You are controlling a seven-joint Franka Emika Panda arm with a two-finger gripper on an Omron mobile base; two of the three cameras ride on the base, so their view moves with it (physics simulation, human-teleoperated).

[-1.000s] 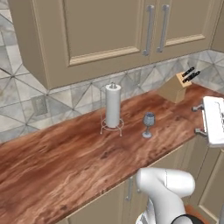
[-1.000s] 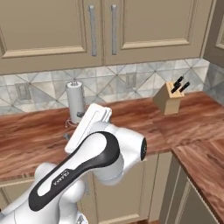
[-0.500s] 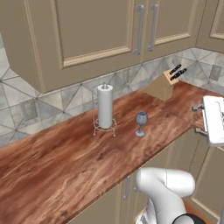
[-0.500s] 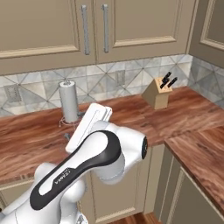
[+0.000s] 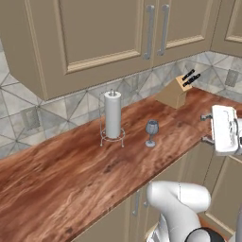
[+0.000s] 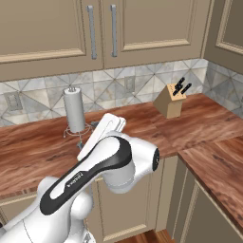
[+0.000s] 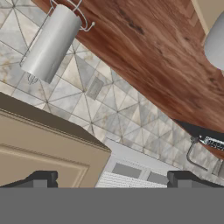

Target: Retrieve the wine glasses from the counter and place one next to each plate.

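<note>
Wine glass (image 5: 151,133): one stands upright on the tabletop (image 5: 71,175), centre of the left base view, just right of the paper-towel roll (image 5: 112,115) on its wire stand and apart from it; I make out no second glass and no plates

End effector (image 7: 109,176): two dark finger tips sit at the bottom of the hand view, set well apart with nothing between them, so it is spread and empty; it looks rolled over, with the backsplash (image 7: 109,105) and the cabinets in front of it

Arm: in the right base view the white forearm (image 6: 102,135) crosses the centre of the frame and covers the spot beside the roll (image 6: 75,110) where the glass should be

Other things: knife block (image 5: 175,92) at upper right of the left base view, well clear of the glass

Stage, as I judge it: approach not yet begun; no glass is picked up

Risks, as I judge them: the glass is tall on a thin stem, so a sideways touch could tip it; the roll stands near, and a wide swing could knock its stand; with the camera on the hand aimed off the glass, the reach may be poorly lined up
</note>
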